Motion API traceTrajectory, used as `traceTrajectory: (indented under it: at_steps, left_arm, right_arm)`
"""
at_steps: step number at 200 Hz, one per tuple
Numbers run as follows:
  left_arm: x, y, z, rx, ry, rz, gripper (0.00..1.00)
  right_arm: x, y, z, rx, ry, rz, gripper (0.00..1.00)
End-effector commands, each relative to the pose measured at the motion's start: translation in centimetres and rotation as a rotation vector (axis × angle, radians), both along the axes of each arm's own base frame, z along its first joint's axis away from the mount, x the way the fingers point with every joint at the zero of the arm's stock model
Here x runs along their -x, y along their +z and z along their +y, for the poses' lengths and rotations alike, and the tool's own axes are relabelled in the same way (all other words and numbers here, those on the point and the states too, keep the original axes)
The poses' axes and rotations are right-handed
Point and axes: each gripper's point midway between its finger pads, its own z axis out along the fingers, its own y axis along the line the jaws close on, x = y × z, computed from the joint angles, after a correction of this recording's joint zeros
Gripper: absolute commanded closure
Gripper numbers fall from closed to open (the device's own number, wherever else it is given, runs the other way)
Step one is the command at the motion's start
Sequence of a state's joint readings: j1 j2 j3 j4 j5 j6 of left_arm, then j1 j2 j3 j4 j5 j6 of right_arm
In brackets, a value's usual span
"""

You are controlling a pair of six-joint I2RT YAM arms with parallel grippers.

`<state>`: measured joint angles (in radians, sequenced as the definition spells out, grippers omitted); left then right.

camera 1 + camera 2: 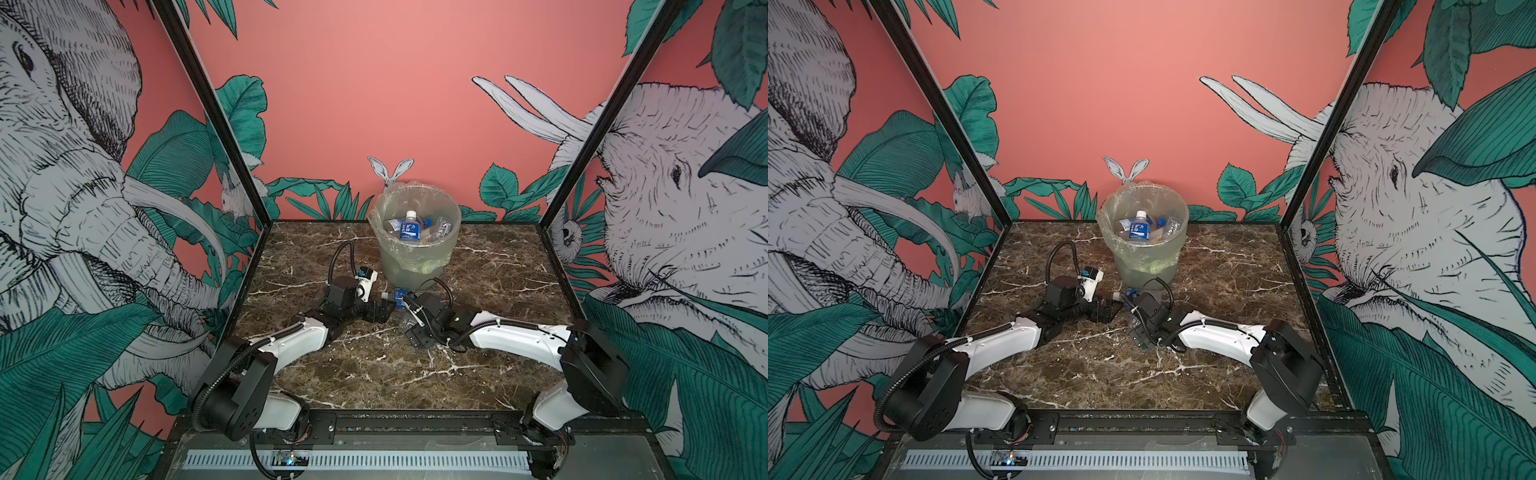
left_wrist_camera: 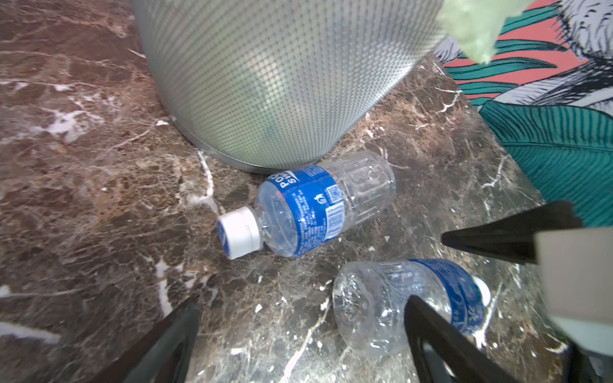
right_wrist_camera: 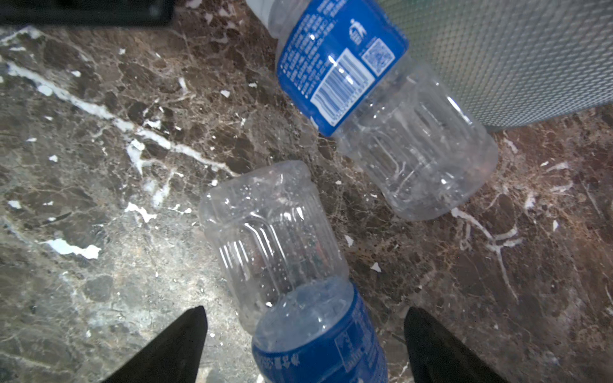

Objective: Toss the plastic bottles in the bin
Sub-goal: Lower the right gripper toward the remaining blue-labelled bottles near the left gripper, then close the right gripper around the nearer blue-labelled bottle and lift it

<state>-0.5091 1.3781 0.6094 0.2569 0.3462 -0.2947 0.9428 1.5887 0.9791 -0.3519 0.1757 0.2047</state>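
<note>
left jaws released, empty. right jaws released, straddling a bottle [image 3: 275,238]; second bottle [image 2: 318,205] just beside bin [image 1: 415,257] foot, at its 6 o'clock. risk: thin clear shell may buckle or squirt out on closing; jaws, close together, may clash. bench [image 1: 374,374] polished marble, likely slick; walls [image 1: 415,104] jungle mural.

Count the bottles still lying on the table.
2. One bottle lies beside the bin's base; the other bottle lies between the jaws of the open right gripper. The arms may hide more.
</note>
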Motion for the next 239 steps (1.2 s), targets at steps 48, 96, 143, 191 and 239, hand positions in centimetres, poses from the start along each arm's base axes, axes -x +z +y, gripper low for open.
traceTrajectory:
  at_steps: [48,96,143,191,239]
  left_arm:
    - [0.1,1.9,-1.2,0.055,-0.055,-0.04,0.03]
    - [0.0,1.7,-1.1,0.046,-0.046,-0.034,0.03]
    - [-0.1,1.6,-0.9,0.039,-0.039,-0.032,0.03]
    - [-0.1,1.5,-0.9,0.032,-0.037,-0.029,0.03]
    - [-0.2,1.4,-0.9,0.031,-0.037,-0.026,0.03]
  right_arm:
    - [0.4,-1.8,1.7,-0.005,0.039,0.054,0.08]
    - [0.4,-2.4,1.9,0.008,0.04,0.064,0.1]
    - [0.4,-3.0,2.2,0.01,0.039,0.076,0.12]
    - [0.7,-3.7,2.6,0.008,0.045,0.095,0.17]
    - [0.9,-4.3,2.8,0.009,0.046,0.108,0.26]
